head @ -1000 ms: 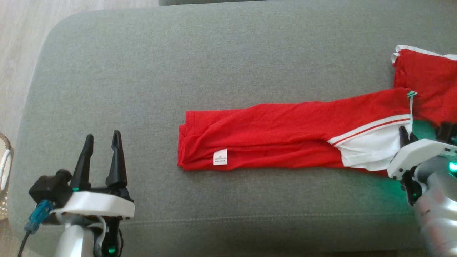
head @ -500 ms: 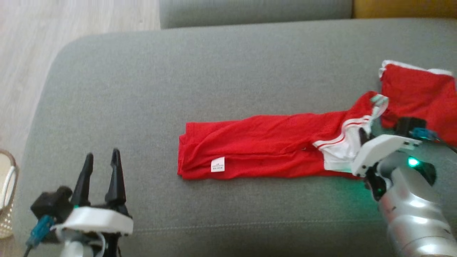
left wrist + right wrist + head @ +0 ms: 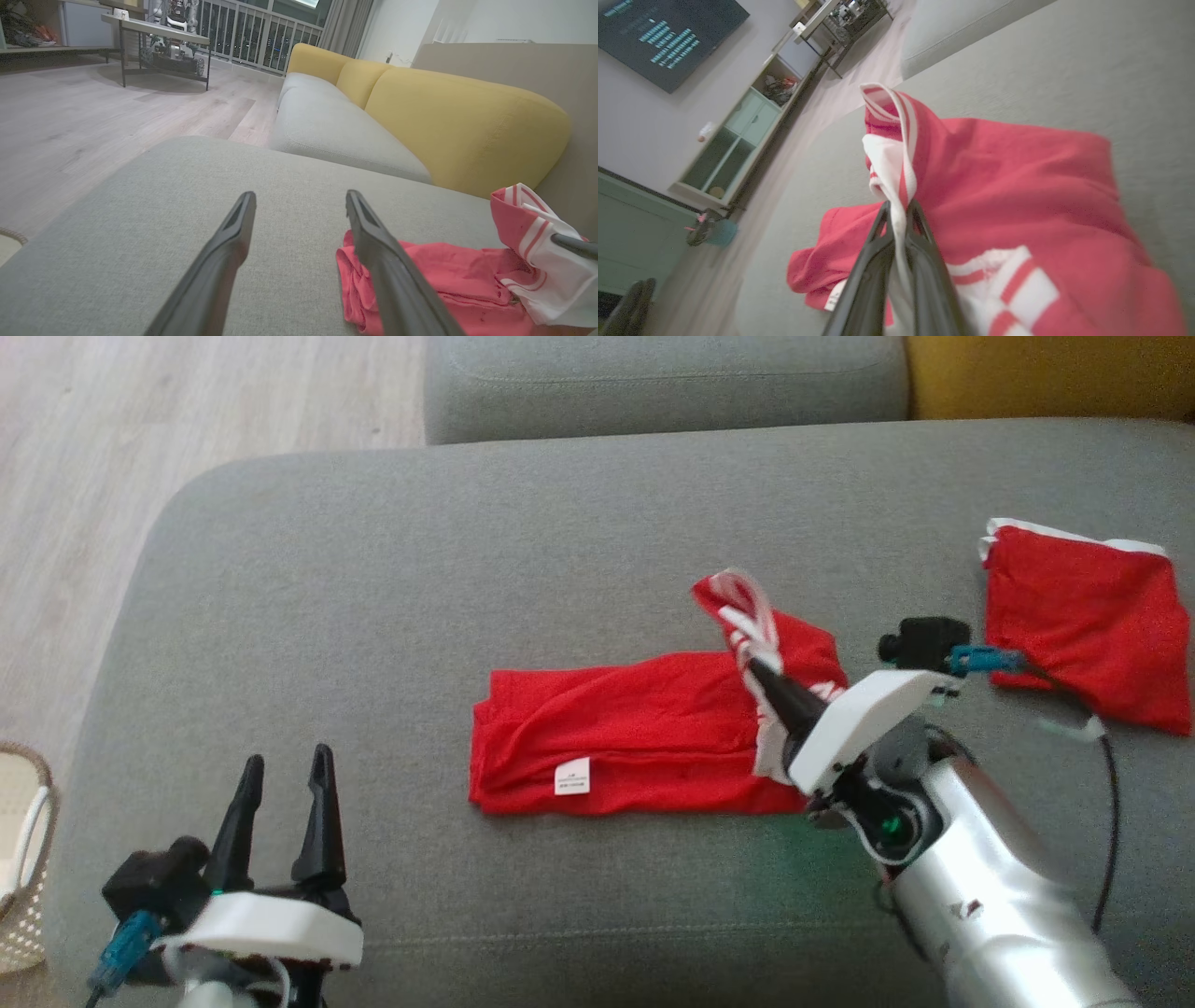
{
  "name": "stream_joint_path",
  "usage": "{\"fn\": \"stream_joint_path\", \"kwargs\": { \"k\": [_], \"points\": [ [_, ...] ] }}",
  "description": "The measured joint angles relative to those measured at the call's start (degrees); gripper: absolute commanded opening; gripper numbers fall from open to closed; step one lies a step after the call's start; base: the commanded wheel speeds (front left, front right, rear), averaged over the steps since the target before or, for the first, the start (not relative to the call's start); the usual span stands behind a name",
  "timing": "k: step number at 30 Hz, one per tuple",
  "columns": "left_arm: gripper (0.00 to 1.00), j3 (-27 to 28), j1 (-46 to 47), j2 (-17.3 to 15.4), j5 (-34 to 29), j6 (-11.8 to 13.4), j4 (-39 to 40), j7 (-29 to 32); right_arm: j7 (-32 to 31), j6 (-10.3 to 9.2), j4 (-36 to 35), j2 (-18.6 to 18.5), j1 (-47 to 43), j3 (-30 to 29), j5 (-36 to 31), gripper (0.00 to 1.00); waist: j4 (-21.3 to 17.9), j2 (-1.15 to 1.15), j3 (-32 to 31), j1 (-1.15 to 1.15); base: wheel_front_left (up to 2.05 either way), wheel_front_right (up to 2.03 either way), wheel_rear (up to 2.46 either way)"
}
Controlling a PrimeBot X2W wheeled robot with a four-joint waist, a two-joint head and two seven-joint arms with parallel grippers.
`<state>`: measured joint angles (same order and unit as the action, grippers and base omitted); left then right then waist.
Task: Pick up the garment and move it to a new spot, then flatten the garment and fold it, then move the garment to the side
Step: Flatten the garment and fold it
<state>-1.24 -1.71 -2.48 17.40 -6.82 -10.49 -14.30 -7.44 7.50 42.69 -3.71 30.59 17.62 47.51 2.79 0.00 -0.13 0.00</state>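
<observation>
We see our right gripper [image 3: 758, 672] pressed together on the white, red-striped end of the garment [image 3: 635, 728], pinching it and holding that end up off the seat. In the right wrist view the two fingers [image 3: 873, 261] close on a thin fold of white cloth. The cloth between them hides how much of it they grip. From above, the fingertips are half buried in the fabric, and the striped edge above them is blurred.

The rest of the garment lies flat on the grey seat cushion [image 3: 420, 569], near its middle, reaching to our left. A small white label [image 3: 572, 775] sits near its front edge, with print too small to read. In the left wrist view one of that gripper's own fingers covers part of the garment, and the bottom edge cuts it off.

Our left gripper [image 3: 288, 758] hangs well apart at the near left with its fingers spread and nothing between them.

A second red piece [image 3: 1083, 616] with a white hem lies apart on the right, running to the picture's edge. We cannot tell what it is. A woven basket [image 3: 23, 859] is cut off at the left edge.
</observation>
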Motion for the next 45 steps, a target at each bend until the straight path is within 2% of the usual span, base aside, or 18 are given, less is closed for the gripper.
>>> {"fn": "stream_joint_path", "kwargs": {
  "k": [6,10,22,29,33,34,35,45],
  "points": [
    [1.00,-0.2,0.0,0.0,0.3,0.0,-0.2,0.0,-0.9,0.00,-4.3,0.0,-0.6,8.7,14.7,0.00,2.0,0.00,1.0,0.00,0.00,0.00,0.00],
    [1.00,-0.8,0.1,0.0,0.9,0.0,-0.5,0.0,2.5,0.00,-3.3,0.0,0.6,15.5,22.8,0.00,3.3,0.00,2.2,0.00,0.00,0.00,0.00],
    [1.00,-3.5,3.3,0.0,1.4,-0.2,-1.5,0.0,15.1,-0.01,2.8,-0.2,11.5,37.8,49.4,0.00,7.5,0.00,6.8,0.00,0.00,0.00,0.00],
    [1.00,-3.6,4.6,0.0,1.9,-0.3,-2.1,0.0,19.6,-0.01,4.6,-0.2,16.9,50.9,61.3,0.00,9.6,0.00,8.8,0.00,0.00,0.00,0.00],
    [1.00,-3.6,4.7,0.0,1.9,-0.3,-2.5,0.0,20.2,-0.01,5.4,-0.2,18.3,54.0,65.6,0.00,10.0,0.00,9.3,0.00,0.00,0.00,0.00],
    [1.00,-3.7,4.8,0.0,1.9,-0.3,-2.5,0.0,20.7,-0.01,5.6,-0.2,18.6,54.8,66.6,0.25,10.2,0.00,9.5,0.00,0.00,0.00,0.00],
    [1.00,-3.7,4.9,0.0,1.9,-0.3,-2.6,0.0,20.8,-0.01,5.9,-0.1,18.8,55.3,67.2,1.00,10.3,0.00,9.6,0.00,0.00,0.00,0.00],
    [1.00,-3.5,5.7,0.0,2.0,-0.3,-2.9,0.0,21.7,-0.01,5.6,-0.1,20.1,56.4,69.7,1.00,8.8,0.01,9.6,0.00,0.00,0.00,0.00]
  ]
}}
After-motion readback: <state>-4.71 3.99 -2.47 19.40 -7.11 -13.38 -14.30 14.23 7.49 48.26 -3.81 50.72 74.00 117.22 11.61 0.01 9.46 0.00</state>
